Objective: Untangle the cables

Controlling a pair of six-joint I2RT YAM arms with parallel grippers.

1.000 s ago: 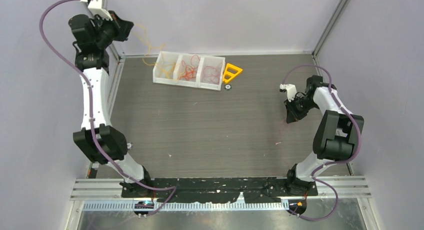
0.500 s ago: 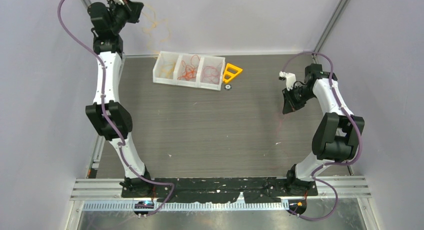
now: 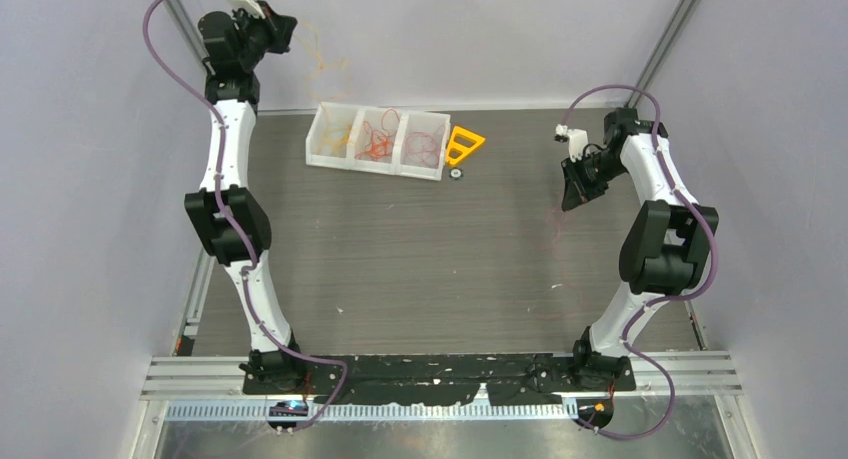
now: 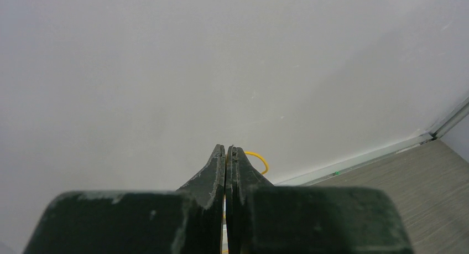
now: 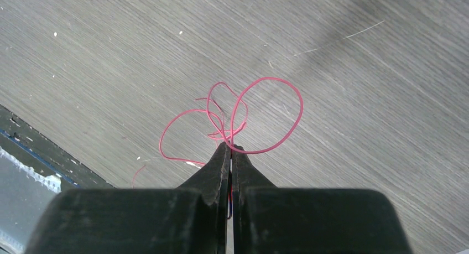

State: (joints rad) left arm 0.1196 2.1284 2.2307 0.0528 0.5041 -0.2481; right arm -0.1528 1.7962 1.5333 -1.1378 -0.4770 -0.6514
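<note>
Above the table [image 3: 400, 259], the left tool [image 3: 288, 29] and right tool [image 3: 571, 199] hang well apart, likely to part their loads. Left wrist: jaws pinched on a yellow cable [image 4: 257, 157] curling just beyond the tips. Right wrist: jaws clamped on a red cable [image 5: 265, 115] looping ahead.

A dark grey wood-grain tabletop [image 3: 400, 269] is boxed in on three sides by plain pale lavender-grey walls [image 3: 480, 39], pretty evenly lit. Metal posts [image 3: 660, 41] are set in the back corners, and a silver rail [image 3: 712, 379] is run along the near edge.
</note>
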